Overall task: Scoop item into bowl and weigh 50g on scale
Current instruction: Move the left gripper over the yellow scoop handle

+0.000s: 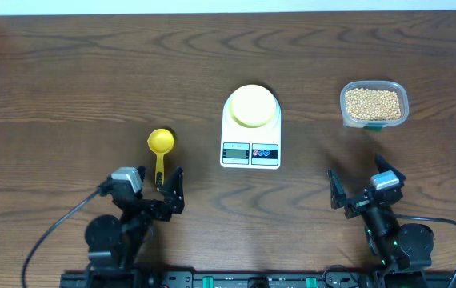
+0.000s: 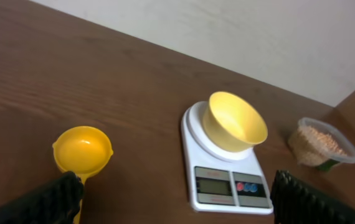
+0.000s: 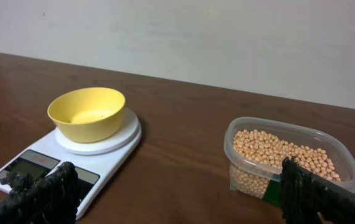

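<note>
The tan beans (image 1: 374,102) fill a clear plastic container (image 1: 398,90) at the back right; they also show in the right wrist view (image 3: 277,152). The pale yellow bowl (image 1: 251,105) stands empty on the white scale (image 1: 250,152) at the table's middle, and it shows in the left wrist view (image 2: 233,121) and the right wrist view (image 3: 88,112). A bright yellow scoop (image 1: 161,144) lies left of the scale. My left gripper (image 1: 164,188) is open and empty just in front of the scoop's handle. My right gripper (image 1: 360,188) is open and empty, well in front of the container.
The dark wooden table (image 1: 68,88) runs to a pale wall at the back. Both arm bases and their cables sit at the front edge.
</note>
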You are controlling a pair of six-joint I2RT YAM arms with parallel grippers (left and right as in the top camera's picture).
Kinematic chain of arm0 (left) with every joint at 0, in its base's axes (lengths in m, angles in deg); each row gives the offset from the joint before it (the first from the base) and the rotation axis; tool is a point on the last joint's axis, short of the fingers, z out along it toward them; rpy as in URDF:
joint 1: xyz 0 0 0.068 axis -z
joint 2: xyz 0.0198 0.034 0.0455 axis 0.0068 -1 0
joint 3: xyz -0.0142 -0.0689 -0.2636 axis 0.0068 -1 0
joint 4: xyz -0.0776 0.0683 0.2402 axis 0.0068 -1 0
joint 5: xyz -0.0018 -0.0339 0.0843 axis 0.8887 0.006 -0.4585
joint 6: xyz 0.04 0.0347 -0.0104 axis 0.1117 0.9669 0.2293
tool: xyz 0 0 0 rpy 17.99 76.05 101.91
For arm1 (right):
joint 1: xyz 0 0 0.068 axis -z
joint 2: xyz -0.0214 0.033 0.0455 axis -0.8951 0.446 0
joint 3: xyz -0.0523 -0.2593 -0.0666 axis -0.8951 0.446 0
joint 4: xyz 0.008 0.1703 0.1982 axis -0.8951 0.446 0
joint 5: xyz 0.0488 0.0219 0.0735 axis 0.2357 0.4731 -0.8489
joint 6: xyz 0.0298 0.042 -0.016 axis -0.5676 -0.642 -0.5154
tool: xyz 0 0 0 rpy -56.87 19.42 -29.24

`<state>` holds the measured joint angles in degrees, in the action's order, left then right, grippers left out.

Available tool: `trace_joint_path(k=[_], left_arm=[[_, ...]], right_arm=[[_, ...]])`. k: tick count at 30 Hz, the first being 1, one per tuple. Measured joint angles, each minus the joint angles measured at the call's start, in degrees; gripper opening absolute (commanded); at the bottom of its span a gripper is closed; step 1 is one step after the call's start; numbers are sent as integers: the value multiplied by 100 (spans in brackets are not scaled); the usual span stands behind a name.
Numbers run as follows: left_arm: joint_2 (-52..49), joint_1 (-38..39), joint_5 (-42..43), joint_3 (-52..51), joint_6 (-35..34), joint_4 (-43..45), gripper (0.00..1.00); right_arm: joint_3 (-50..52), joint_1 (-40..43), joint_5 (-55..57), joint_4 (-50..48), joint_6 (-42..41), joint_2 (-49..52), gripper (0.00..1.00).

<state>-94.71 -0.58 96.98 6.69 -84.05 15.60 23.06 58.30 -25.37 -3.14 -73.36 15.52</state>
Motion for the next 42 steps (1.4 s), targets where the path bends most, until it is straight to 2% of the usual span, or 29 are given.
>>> trace_joint_path(k=[6,13,15,19,27,42], left_arm=[[-1528,0,0,1665,17,-984,97],[-3882,0,-26,3939,831,-2841,98],[-4507,0,-42,4564,1003,-3161,98],[-5480,0,-46,5355,1270,-3239,98],[-6251,0,-44,5421,1379,-3355,97],[-6406,0,-44,5421,1425,-3357,98]], right_arm=[[0,0,11,4,2,0,99],[0,0,22,4,2,0,99],[0,0,22,7,0,0,99],[0,0,26,2,2,2,99],[0,0,24,4,2,4,99],[0,0,24,4,2,4,99]])
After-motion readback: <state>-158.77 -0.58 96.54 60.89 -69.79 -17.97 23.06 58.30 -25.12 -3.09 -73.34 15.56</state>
